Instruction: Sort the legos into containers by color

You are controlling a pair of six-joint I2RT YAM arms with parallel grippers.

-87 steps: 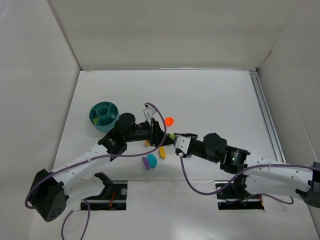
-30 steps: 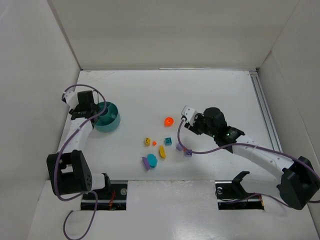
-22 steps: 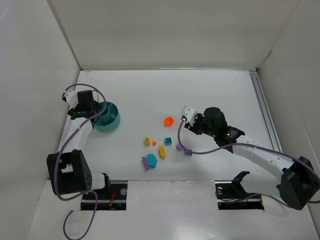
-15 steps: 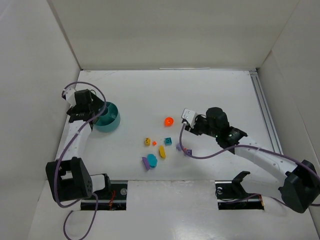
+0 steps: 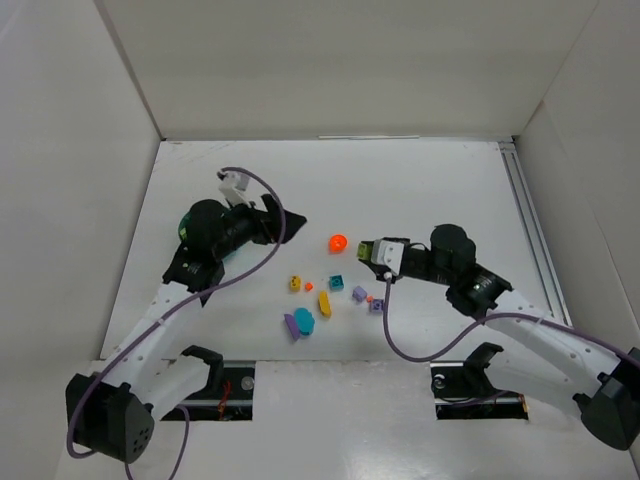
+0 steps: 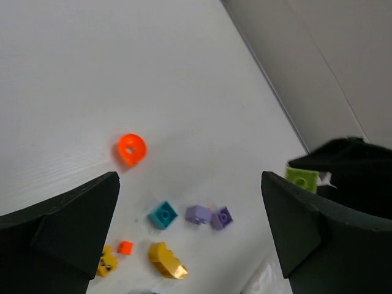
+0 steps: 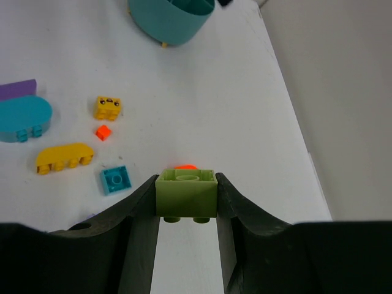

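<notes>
The left claw (image 6: 188, 184) had swung off the dish (image 5: 183, 232), at 10 o'clock from the loose legos (image 5: 324, 303), and now hung spread wide over them, likely free for another pick. The right claw (image 7: 186, 202) stayed pinched on a lime brick (image 7: 186, 194) above the counter (image 5: 420, 180). In its wrist view the brick's long axis ran 9 to 3, studs seemingly toward 6

You're in a lab-style robot test cell: a white tabletop (image 5: 420, 180) boxed in by plain white panels (image 5: 330, 70), a left arm (image 5: 160, 310) and a right arm (image 5: 545, 335) bolted at its near edge, purple cables (image 5: 385, 320) trailing, a metal rail (image 5: 529, 225) down the right side
</notes>
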